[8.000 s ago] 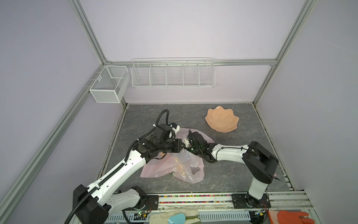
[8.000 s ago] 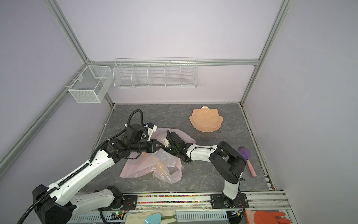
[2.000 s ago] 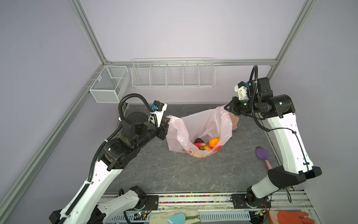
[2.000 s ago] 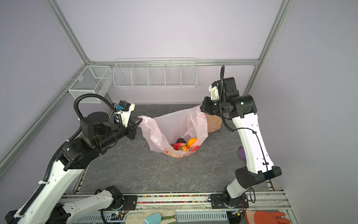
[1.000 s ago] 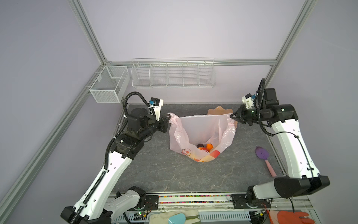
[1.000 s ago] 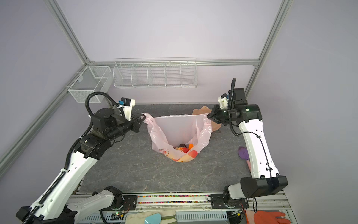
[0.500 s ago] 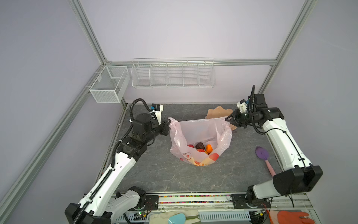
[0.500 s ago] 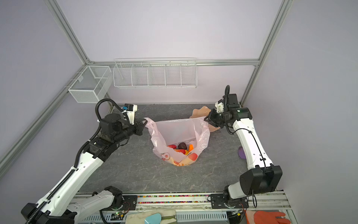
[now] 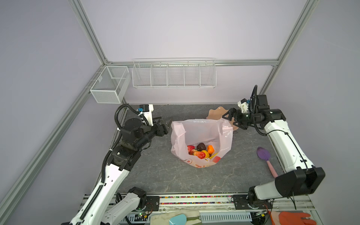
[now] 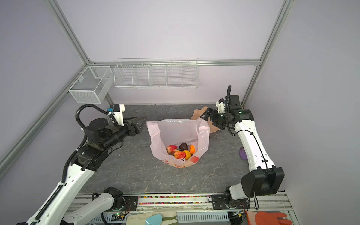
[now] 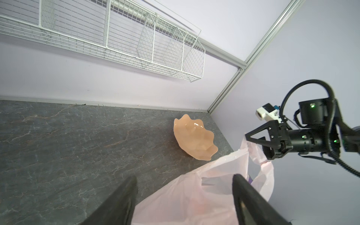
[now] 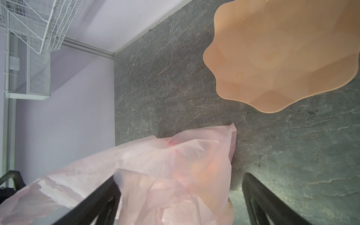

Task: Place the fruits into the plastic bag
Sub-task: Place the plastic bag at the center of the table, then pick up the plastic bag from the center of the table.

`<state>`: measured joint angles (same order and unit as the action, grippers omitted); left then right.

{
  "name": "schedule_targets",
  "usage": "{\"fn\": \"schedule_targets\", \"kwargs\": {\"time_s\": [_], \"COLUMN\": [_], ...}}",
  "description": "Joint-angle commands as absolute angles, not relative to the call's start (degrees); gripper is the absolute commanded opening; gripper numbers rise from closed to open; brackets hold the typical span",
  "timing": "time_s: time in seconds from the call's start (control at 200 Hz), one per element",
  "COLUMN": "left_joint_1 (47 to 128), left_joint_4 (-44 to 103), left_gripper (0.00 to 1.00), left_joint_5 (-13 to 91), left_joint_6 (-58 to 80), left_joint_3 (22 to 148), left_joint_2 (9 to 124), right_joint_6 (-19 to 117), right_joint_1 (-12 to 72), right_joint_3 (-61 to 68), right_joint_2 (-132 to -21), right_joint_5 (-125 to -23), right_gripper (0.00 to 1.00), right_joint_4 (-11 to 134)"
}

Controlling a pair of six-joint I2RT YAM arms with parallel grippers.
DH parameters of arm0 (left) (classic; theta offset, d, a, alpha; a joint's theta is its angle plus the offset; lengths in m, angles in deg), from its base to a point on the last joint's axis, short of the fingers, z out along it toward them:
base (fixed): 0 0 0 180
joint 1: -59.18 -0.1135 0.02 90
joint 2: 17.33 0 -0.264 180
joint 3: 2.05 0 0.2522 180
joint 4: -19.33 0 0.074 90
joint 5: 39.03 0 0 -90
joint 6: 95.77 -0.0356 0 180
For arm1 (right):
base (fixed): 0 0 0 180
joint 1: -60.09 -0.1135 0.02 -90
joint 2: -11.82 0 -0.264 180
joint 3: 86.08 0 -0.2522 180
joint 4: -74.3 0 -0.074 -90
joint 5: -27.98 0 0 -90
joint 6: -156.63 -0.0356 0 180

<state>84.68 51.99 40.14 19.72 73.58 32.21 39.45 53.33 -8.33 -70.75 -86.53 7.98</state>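
The pale pink plastic bag (image 9: 202, 132) (image 10: 179, 130) stands open on the dark table in both top views. Several fruits (image 9: 200, 150) (image 10: 182, 151) lie at its bottom: red ones, a dark one, an orange one and yellow ones. My left gripper (image 9: 164, 124) (image 10: 139, 121) is open just left of the bag's left handle. My right gripper (image 9: 230, 121) (image 10: 208, 120) is open at the bag's right handle. In the left wrist view the bag (image 11: 194, 198) lies loose between the spread jaws of my left gripper (image 11: 184, 187). The right wrist view shows the same for the bag (image 12: 155, 165) and my right gripper (image 12: 179, 191).
A peach scalloped bowl (image 9: 216, 113) (image 11: 192, 140) (image 12: 282, 58) sits behind the bag, under my right gripper. A purple spatula (image 9: 264, 153) lies at the right. Wire baskets (image 9: 173, 74) (image 9: 110, 85) hang on the back wall.
Both arms have lowered the held-up bag onto the table. Both grippers have opened and let go of its handles, and the bag now stands by itself.
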Motion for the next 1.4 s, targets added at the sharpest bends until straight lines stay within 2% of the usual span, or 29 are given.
{"fn": "schedule_targets", "kwargs": {"time_s": [0.0,0.24,0.765,1.095,1.395], "left_joint_1": [84.41,84.45,84.41,84.41,84.23], "left_joint_4": [53.81,61.62,67.39,70.97,66.66], "left_gripper": [0.81,0.87,0.90,0.91,0.92], "left_joint_5": [42.64,46.88,50.53,53.98,66.80], "left_joint_6": [23.36,22.91,23.24,23.76,21.14], "left_joint_3": [73.40,74.86,69.56,62.19,51.78], "left_joint_2": [28.02,24.34,24.15,21.05,19.93], "right_joint_6": [42.94,44.48,45.95,48.10,50.69], "right_joint_1": [54.26,57.15,63.74,64.72,65.14], "right_joint_3": [-7.13,-6.20,0.20,16.27,29.36], "right_joint_2": [-66.13,-61.78,-56.25,-46.69,-42.96], "right_joint_5": [-85.18,-84.58,-84.90,-77.33,-66.87], "right_gripper": [0.94,0.88,0.88,0.88,0.89], "right_joint_4": [9.94,12.40,10.38,12.47,22.92]}}
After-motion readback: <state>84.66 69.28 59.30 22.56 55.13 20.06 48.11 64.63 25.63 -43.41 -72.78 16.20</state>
